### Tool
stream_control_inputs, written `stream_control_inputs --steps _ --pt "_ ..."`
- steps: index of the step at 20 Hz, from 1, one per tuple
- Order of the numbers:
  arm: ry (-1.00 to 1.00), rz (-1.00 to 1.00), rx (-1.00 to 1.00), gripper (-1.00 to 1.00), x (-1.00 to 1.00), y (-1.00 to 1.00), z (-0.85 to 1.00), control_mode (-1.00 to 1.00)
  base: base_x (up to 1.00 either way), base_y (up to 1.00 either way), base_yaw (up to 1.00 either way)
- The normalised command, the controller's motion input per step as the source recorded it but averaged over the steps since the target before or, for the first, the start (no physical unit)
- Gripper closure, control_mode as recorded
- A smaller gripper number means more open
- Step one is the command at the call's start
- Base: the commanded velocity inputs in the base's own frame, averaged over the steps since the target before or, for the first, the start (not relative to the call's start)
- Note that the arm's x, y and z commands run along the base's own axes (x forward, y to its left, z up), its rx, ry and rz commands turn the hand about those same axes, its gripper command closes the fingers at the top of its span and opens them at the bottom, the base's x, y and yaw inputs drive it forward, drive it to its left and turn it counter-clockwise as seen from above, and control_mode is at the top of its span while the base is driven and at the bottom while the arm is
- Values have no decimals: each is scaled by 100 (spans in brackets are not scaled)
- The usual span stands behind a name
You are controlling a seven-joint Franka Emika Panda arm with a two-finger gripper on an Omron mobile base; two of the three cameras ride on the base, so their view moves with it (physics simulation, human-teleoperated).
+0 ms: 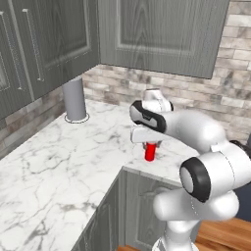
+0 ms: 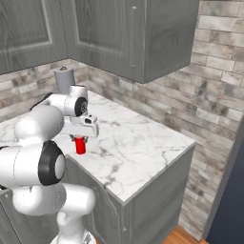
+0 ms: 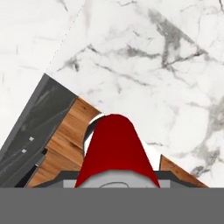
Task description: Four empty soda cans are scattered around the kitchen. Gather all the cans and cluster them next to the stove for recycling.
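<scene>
A red soda can [image 1: 150, 153] [image 2: 80, 145] stands upright under my gripper [image 1: 150, 143] [image 2: 80, 137], which is shut on its upper part. The can is at the white marble counter [image 1: 59, 162] close to the inner corner of its front edge; I cannot tell whether its base touches the marble or hangs just above it. In the hand view the red can [image 3: 114, 151] rises between my fingers, with marble beyond it and wood floor [image 3: 65, 148] below the counter edge. The stove is out of view.
A grey upright cylinder [image 1: 75, 100] [image 2: 64, 78] stands at the back of the counter near the brick wall. Grey wall cabinets [image 1: 162, 29] [image 2: 133, 33] hang low overhead. The counter ends at a side edge [image 2: 157, 167] on the right.
</scene>
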Motion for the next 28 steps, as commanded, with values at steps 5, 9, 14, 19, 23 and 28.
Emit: stream_control_inputs --steps 5,9,14,19,23,28 --pt "0 0 0 100 -29 20 37 -100 0 0 0" --pt "0 0 0 100 -28 15 40 -100 0 0 0" --pt "0 3 0 100 -18 5 18 100 -19 4 4" --pt "0 0 0 100 0 0 0 100 -82 3 39" --pt "0 0 0 100 0 0 0 100 -81 3 64" --pt "0 0 0 100 0 0 0 100 -59 55 71"
